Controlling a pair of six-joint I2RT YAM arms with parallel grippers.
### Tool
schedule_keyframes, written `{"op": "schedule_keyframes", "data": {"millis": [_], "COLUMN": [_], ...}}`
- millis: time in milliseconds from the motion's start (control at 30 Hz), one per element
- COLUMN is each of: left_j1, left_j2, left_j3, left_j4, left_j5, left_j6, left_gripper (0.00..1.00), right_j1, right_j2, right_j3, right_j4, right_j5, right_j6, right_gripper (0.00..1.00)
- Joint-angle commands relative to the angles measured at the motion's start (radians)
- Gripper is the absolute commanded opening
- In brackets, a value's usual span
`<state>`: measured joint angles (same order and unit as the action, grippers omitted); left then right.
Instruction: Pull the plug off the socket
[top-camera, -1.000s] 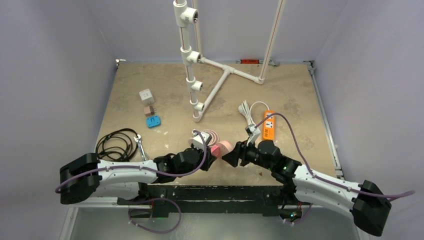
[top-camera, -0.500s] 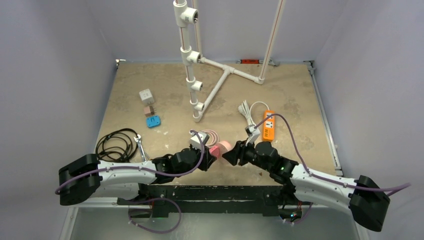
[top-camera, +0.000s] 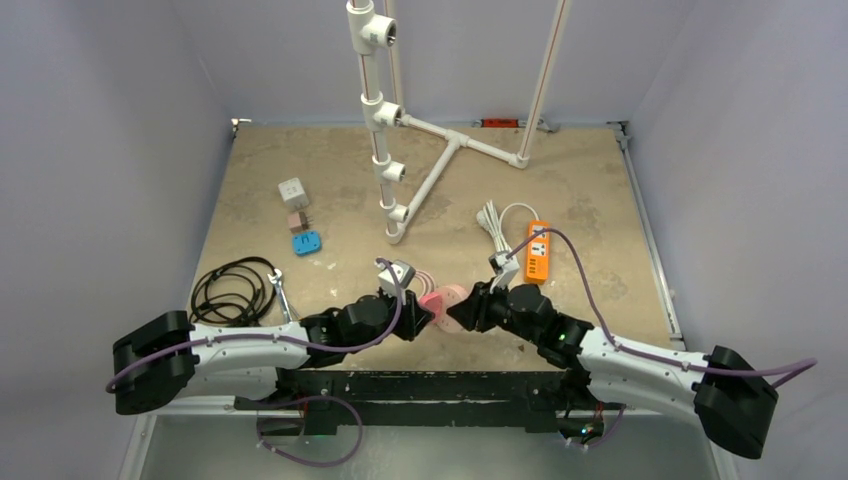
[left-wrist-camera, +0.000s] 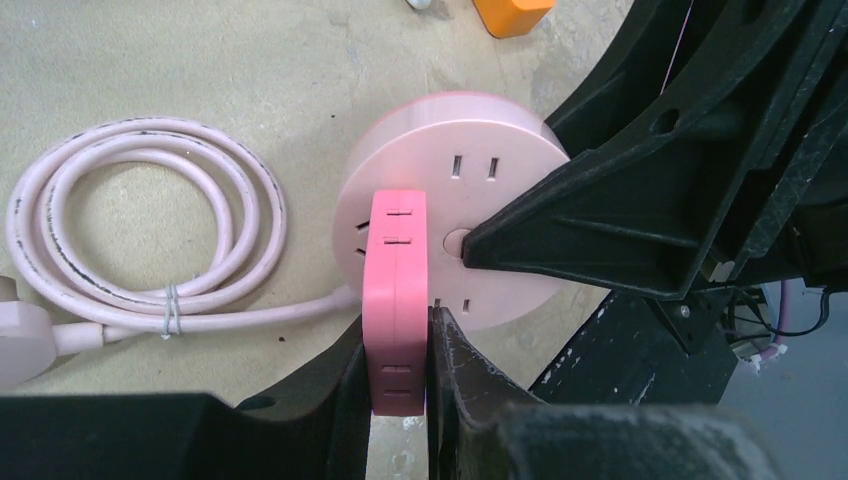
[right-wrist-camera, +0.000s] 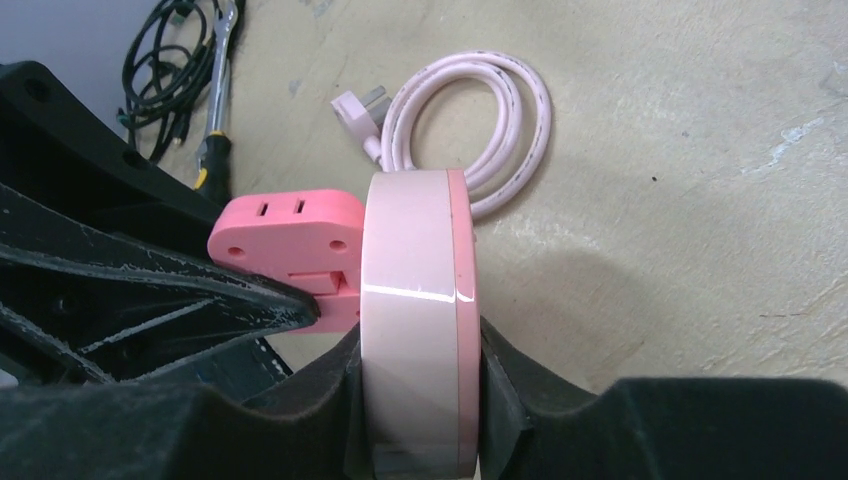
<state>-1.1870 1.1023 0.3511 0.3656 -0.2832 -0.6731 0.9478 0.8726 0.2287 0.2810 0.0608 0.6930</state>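
A round pale pink socket (top-camera: 452, 297) is lifted on edge near the table's front edge, its coiled pink cable (left-wrist-camera: 140, 230) lying behind it. A darker pink plug (left-wrist-camera: 398, 300) sits against the socket's face (left-wrist-camera: 480, 160), still joined to it. My left gripper (left-wrist-camera: 398, 350) is shut on the plug's flat sides. My right gripper (right-wrist-camera: 415, 385) is shut on the socket's rim (right-wrist-camera: 415, 300), one finger on each face. In the top view the left gripper (top-camera: 418, 316) and right gripper (top-camera: 468, 309) meet head-on.
An orange power strip (top-camera: 538, 250) with a white cord (top-camera: 492, 222) lies behind the right arm. A white pipe frame (top-camera: 385, 150) stands mid-table. A black cable coil (top-camera: 235, 288) and wrench (top-camera: 281, 292) lie front left; a white cube (top-camera: 292, 190) and blue piece (top-camera: 307, 242) farther back.
The right gripper has closed from open onto the socket's rim and shifted slightly left. The left gripper has kept its hold on the plug.
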Motion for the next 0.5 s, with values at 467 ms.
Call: {"op": "schedule_keyframes", "data": {"millis": [467], "left_j1": [0.059], "left_j2": [-0.009], "left_j3": [0.096], "left_j4": [-0.195], "left_j5": [0.027], "left_j6": [0.144], "left_gripper": [0.0], "right_j1": [0.005], "right_j2": [-0.081], "right_j3": [0.108], "right_j4": [-0.2], "right_j5": [0.117], "right_j6": [-0.158], "right_gripper": [0.0]}}
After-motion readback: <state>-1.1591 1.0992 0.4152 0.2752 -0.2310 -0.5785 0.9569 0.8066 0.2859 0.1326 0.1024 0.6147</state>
